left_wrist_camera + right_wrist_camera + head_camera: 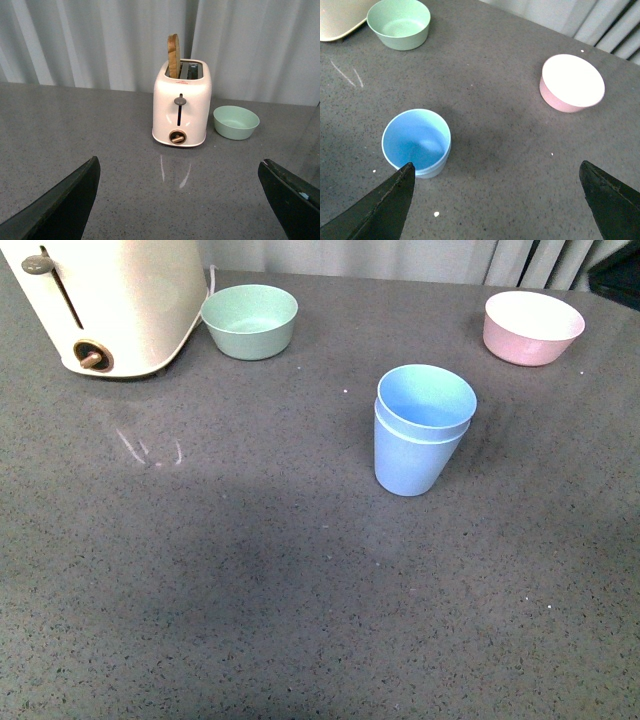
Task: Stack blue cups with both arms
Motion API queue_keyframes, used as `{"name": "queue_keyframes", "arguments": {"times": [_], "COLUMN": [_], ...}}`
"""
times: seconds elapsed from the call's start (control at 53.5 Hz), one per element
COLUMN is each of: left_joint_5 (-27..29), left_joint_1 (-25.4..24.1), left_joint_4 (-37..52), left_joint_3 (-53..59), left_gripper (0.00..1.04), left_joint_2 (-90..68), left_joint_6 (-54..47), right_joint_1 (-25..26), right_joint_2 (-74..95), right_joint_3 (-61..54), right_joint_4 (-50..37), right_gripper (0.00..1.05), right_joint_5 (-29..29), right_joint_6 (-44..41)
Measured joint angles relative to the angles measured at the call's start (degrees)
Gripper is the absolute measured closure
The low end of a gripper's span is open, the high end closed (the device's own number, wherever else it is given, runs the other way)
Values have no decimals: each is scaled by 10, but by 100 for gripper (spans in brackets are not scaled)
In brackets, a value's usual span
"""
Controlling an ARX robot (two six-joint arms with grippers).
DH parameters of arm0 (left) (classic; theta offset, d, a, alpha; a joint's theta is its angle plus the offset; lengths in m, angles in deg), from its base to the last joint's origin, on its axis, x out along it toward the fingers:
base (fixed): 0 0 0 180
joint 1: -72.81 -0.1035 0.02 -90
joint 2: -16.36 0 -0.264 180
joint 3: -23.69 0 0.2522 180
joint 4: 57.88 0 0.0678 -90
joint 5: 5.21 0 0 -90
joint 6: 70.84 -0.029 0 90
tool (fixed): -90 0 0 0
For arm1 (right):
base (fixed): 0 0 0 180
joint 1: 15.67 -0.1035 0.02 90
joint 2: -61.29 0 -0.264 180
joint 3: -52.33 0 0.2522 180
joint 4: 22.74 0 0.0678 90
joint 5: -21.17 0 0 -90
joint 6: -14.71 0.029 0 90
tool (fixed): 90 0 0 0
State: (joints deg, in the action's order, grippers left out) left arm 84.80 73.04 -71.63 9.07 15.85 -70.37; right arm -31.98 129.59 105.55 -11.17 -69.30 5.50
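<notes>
Both tools stand spread wide with nothing between their fingers: the left tool (180, 200) shows its two dark fingertips (65, 205) apart over bare desk, and the right tool (495, 200) likewise, its fingers (380, 210) splayed just beside the blue cups (416, 142). Only a dark part of the right arm appears in the front view, at the top right corner. The two blue cups (420, 430) sit nested, one inside the other, upright near the middle of the grey speckled desk (250, 580), the inner rim riding slightly above the outer. Farther back on the right rests a pink bowl (532, 327). At the back left sits a mint-green bowl (249, 321), just beside a cream toaster (181, 105) with a slice of toast (173, 55) standing in one slot.
</notes>
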Motion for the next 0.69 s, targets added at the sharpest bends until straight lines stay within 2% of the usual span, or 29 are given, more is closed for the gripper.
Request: {"name": "queue_keyframes", "arguments": {"times": [0.168, 0.224, 0.243, 0.28, 0.336, 0.43, 0.617, 0.692], "left_joint_5": [0, 0, 0, 0, 0, 0, 0, 0], "left_joint_1": [0, 0, 0, 0, 0, 0, 0, 0], "left_joint_4": [0, 0, 0, 0, 0, 0, 0, 0], "left_joint_3": [0, 0, 0, 0, 0, 0, 0, 0], "left_gripper": [9, 9, 9, 9, 9, 9, 9, 9], "left_joint_2": [0, 0, 0, 0, 0, 0, 0, 0], "left_joint_6": [0, 0, 0, 0, 0, 0, 0, 0], "right_joint_1": [6, 2, 4, 12, 24, 42, 82, 95], "right_joint_2": [-45, -47, -49, -60, -78, -117, -192, -224], "right_joint_3": [-22, -90, -110, -146, -178, -214, -289, -309], "right_joint_4": [-7, -185, -226, -293, -344, -366, -359, -348], "right_gripper": [9, 22, 26, 33, 41, 57, 101, 103], "right_joint_5": [-9, -111, -125, -131, -129, -112, -71, -59], "right_joint_6": [24, 56, 61, 69, 75, 82, 84, 86]}}
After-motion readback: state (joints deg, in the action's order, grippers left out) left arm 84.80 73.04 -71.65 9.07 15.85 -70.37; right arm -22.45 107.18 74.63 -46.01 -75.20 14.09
